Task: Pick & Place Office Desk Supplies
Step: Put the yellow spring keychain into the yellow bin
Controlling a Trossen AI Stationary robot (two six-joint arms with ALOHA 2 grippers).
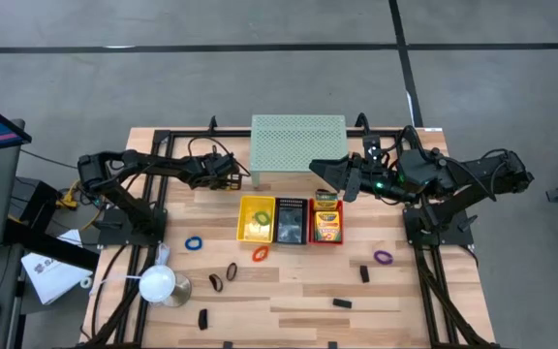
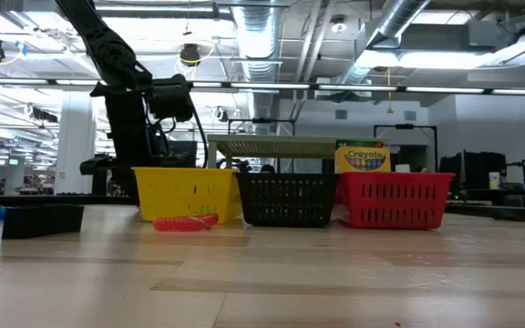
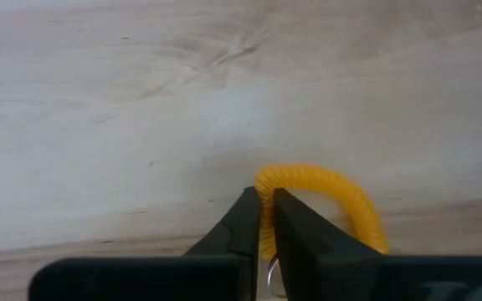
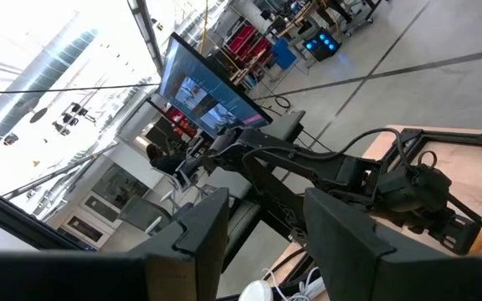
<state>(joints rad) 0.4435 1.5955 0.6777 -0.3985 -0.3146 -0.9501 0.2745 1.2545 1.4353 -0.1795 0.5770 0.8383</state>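
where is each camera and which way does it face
High: above the table, looking straight down on both arms and the three bins.
Low: at tabletop height, level across the bins; one dark arm behind.
Left wrist: looks at the wood past the left hand, shut on a yellow coiled band.
Right wrist: tilted up past the open right hand at the other arm and the room.
Shared: the yellow bin shows in both high and low views.

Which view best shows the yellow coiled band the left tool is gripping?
The left wrist view: the yellow coiled band fills the centre, pinched between the shut left tool. The high view hides it under that tool; the right wrist view shows only a distant orange speck; the low view shows none.
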